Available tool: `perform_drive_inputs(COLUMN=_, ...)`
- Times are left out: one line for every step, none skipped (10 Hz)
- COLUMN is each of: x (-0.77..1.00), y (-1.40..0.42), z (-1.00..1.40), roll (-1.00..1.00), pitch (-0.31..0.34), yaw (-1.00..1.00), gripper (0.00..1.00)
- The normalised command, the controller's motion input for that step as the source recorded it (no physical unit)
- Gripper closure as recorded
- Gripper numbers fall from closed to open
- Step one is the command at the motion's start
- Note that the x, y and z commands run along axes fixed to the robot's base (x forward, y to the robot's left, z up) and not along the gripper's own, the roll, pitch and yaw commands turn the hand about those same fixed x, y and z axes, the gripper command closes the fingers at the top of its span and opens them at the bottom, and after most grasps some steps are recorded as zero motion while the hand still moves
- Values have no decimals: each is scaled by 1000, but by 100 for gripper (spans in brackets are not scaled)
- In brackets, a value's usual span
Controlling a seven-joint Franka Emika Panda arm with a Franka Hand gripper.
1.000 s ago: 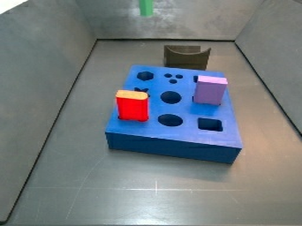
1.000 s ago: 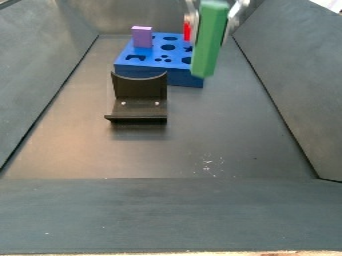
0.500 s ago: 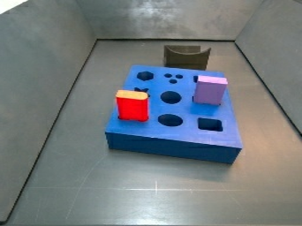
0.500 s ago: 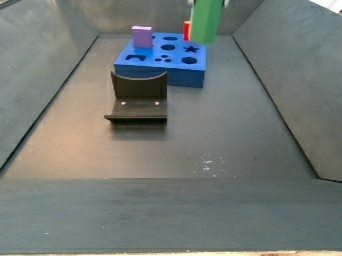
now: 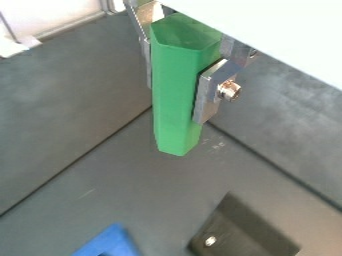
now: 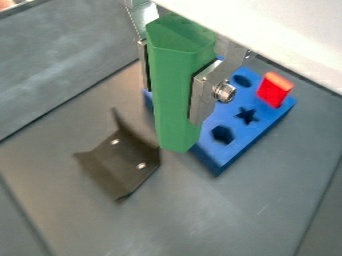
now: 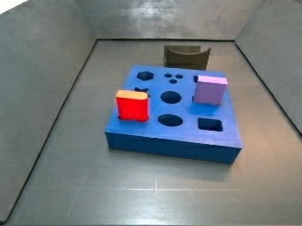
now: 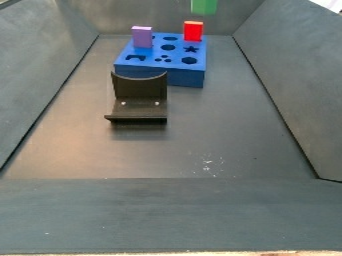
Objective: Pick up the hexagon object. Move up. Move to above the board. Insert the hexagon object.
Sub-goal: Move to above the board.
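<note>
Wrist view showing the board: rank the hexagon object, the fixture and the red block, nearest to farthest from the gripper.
1. hexagon object: held between the gripper's fingers.
2. fixture: on the floor beneath, beside the board.
3. red block: standing at the board's far corner.

Matt green hexagon object, silver-metal gripper.

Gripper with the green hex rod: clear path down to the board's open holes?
Probably yes. The gripper holds the hexagon object high over the floor; the board has open holes, and only the red block and purple cube stand on it.
</note>
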Motion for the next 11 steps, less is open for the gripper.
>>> perform_drive_inputs(x=26, y=-1000, z=165, roll=6, pitch=176, yaw=-44, gripper=100)
perform_drive_inputs(x=28, y=-1000, z=172, roll=-9, pitch=118, yaw=-13, gripper=100)
perform_drive_inputs(x=29, y=-1000, z=175, roll=-10, pitch=89, yaw=-7, gripper=100)
perform_drive_inputs(x=29, y=-1000, z=177, roll=0, pitch=79, yaw=-1, gripper=100)
perform_drive_inputs(x=35, y=-1000, z=183, roll=-6, pitch=66, yaw=6, gripper=100)
perform_drive_inputs(x=39, y=-1000, z=186, roll=5, pitch=66, yaw=6, gripper=100)
perform_drive_inputs(x=52, y=-1000, z=189, roll=-11, pitch=78, yaw=7, gripper=100)
perform_drive_inputs(x=65, y=-1000, z=194, roll=-1, pitch=96, yaw=9, gripper=100)
perform_drive_inputs(x=100, y=-1000, z=204, roll=5, pitch=122, yaw=10, gripper=100)
perform_drive_inputs(x=109, y=-815, z=167, roll=2, pitch=129, yaw=8, gripper=100)
perform_drive_inputs(x=96, y=-458, z=96, roll=13, pitch=130, yaw=6, gripper=100)
